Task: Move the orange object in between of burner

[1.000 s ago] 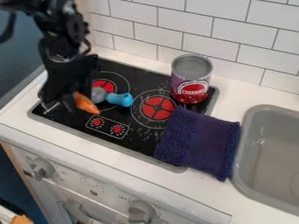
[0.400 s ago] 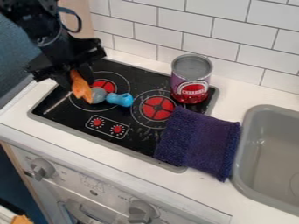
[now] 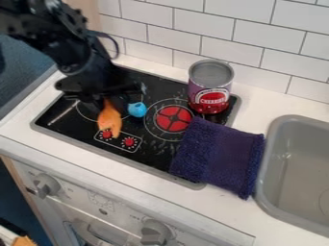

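Over the left burner of the black stove top (image 3: 154, 156), the black gripper (image 3: 110, 102) hangs down and is shut on the upper end of the orange object (image 3: 110, 120). The orange object's lower end points toward the front, over the red knobs (image 3: 129, 141). The gripper hides most of the left burner. Right of the orange object, the rounded end of a blue object (image 3: 137, 109) shows beside the gripper. The right burner (image 3: 173, 118) is in plain view, with its red centre uncovered.
A can with a red and purple label (image 3: 210, 87) stands at the stove's back right corner. A purple cloth (image 3: 218, 156) covers the stove's front right edge. Farther right is a grey sink (image 3: 272, 161). White wall tiles (image 3: 257, 31) rise behind the counter.
The gripper first went back and then came right and forward, carrying the orange object with it. The object now hangs more upright, and the gripper covers the left burner and part of the blue object.
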`<state>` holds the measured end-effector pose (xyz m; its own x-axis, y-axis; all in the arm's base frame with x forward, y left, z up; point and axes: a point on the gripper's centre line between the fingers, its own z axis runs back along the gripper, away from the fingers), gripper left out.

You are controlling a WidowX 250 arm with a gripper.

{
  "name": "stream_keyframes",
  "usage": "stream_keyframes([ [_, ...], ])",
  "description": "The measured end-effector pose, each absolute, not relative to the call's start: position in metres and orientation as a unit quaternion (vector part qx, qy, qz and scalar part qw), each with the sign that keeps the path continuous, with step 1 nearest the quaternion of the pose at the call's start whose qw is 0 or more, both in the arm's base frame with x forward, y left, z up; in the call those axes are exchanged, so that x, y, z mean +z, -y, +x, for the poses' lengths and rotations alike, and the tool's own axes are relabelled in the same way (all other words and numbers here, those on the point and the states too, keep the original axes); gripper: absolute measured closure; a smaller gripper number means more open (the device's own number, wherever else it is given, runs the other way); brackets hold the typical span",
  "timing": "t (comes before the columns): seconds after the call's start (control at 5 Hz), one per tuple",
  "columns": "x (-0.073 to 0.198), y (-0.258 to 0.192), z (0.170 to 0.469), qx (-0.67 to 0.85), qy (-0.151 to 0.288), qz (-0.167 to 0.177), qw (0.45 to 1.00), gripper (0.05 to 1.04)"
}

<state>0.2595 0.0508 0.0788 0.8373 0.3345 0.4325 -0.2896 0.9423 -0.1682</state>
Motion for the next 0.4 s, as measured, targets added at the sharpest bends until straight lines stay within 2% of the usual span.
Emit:
stream_keyframes([
  [0.2, 0.064, -0.036, 0.265, 0.138, 0.227, -0.018, 0.964, 0.715],
  [0.4, 0.048, -0.027, 0.269, 0.124, 0.209, -0.009, 0.97, 0.715],
])
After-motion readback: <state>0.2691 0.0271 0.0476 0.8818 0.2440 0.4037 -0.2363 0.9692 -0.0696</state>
